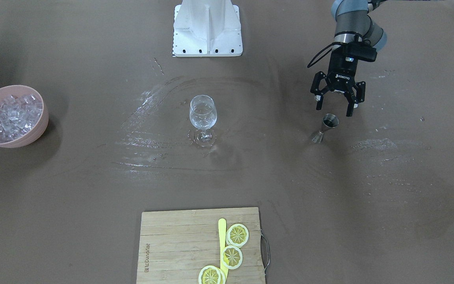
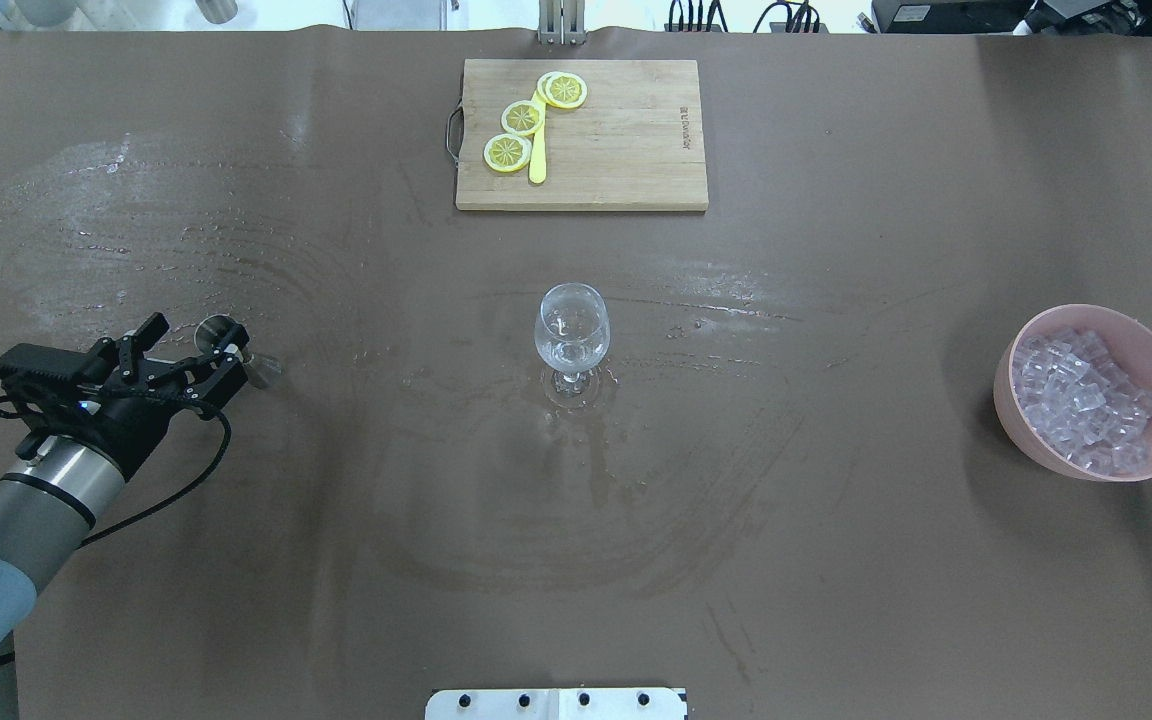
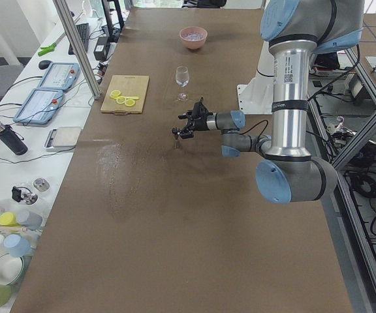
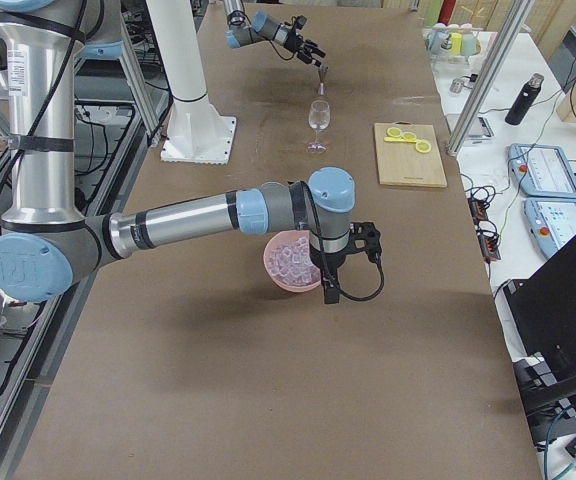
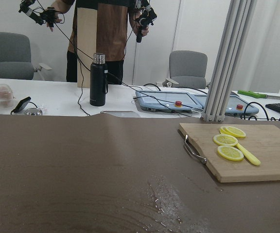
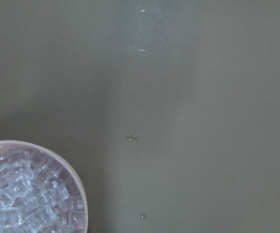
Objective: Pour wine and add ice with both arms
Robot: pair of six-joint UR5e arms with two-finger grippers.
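Just ahead of the left hand's fingertips stands the jigger (image 1: 325, 128), upright on the worktop (image 1: 93, 197). The hand points forward at a slant with its jaws spread wide towards the jigger's rim, and whether either finger touches it cannot be told. The jigger's long axis is vertical, so a level closing across its narrow waist seems the move in hand. The glass (image 1: 203, 116) stands mid-worktop, well apart from the jigger towards the robot's right, with nothing between the two. The ice (image 1: 12, 116) lies heaped in a pink bowl (image 1: 34, 136) at the robot's far right, well apart from the glass. The right hand (image 4: 325, 285) hangs off to the side of the bowl, and its wrist view catches the bowl only at the lower left corner. This hand is open. The left arm is nearer the jigger, the right arm nearer the ice. A board (image 1: 172, 244) with lemon slices (image 1: 237, 235) lies beyond the glass, off either likely path
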